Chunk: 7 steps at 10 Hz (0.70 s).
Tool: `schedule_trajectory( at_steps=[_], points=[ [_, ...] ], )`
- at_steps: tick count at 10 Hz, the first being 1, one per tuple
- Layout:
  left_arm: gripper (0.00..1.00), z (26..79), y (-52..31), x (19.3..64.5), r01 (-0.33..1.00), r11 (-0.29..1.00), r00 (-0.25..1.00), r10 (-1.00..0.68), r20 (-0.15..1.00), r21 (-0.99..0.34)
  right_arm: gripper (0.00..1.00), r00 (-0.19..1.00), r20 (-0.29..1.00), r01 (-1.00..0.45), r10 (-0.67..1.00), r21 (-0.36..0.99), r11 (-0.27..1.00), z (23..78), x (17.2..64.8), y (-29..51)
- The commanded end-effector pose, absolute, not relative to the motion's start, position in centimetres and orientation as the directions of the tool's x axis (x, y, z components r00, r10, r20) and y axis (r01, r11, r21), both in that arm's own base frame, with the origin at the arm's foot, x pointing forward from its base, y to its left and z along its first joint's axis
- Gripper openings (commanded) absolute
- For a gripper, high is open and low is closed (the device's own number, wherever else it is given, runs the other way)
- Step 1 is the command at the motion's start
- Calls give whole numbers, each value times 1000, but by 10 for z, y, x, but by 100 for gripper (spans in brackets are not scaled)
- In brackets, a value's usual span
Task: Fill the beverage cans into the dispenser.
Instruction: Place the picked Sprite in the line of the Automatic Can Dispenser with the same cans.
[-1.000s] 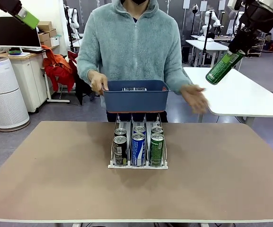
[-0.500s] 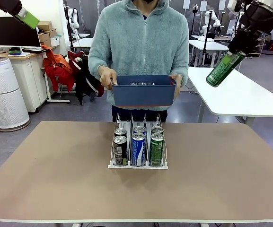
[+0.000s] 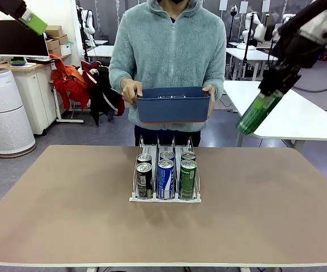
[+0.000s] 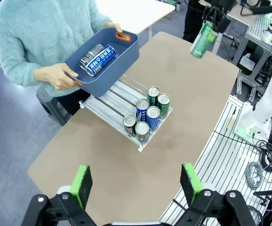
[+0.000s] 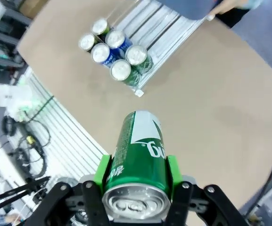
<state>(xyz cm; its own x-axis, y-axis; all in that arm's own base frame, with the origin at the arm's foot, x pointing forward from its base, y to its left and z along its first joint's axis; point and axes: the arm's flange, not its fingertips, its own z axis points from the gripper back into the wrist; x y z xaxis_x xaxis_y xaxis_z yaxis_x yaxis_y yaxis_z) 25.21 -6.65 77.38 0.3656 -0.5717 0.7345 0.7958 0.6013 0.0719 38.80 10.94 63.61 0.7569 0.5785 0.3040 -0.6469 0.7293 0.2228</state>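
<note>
The right gripper (image 3: 269, 90) is clamped on a green can (image 3: 258, 112), gripping it near its silver top. In the front view this can hangs in the air well above the surface (image 3: 67, 215), at about 2 o'clock from the dispenser (image 3: 165, 198), tilted so that its base points to 7 o'clock. In the right wrist view the green can (image 5: 138, 155) sits between the 2 green pads (image 5: 103, 172) with its top toward the camera, and the dispenser (image 5: 166, 28) lies far below at 12 o'clock. The left gripper (image 3: 32, 21) is up in the 11 o'clock corner of the front view. In the left wrist view its jaws are spread wide with nothing between them (image 4: 136, 183), high over the surface, with the dispenser (image 4: 108, 104) at 12 o'clock from it. The dispenser stands mid-surface with its white lip toward 6 o'clock. It holds 6 cans (image 3: 165, 178), upright in 2 rows of 3. From 9 to 3 o'clock the lanes carry black, blue and green. The front row is against the lip, and the lane ends toward 12 o'clock are bare. At the 12 o'clock edge a person holds a dark-blue bin (image 3: 172, 110) with both hands (image 3: 130, 90), in the air above the back end of the dispenser and apart from it. In the left wrist view the bin (image 4: 128, 47) has a blue can (image 4: 102, 55) lying on its side, touching a dark can (image 4: 89, 55) beside it.
</note>
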Motion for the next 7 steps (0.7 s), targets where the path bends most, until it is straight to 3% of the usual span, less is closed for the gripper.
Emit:
schedule_trajectory(
  at_steps=[1,3,5,7],
  points=[
    [100,771,-66,252,797,598,360,-578,732,80,58,684,333,-719,649,156,677,610,381,123],
    [100,771,-66,252,797,598,360,-578,732,80,58,606,322,-779,727,56,625,583,385,137],
    [100,771,-66,252,797,598,360,-578,732,80,58,613,288,-786,736,121,607,568,396,142],
    [100,771,-66,252,797,598,360,-578,732,80,58,622,292,-775,727,93,625,578,385,143]
  ],
)
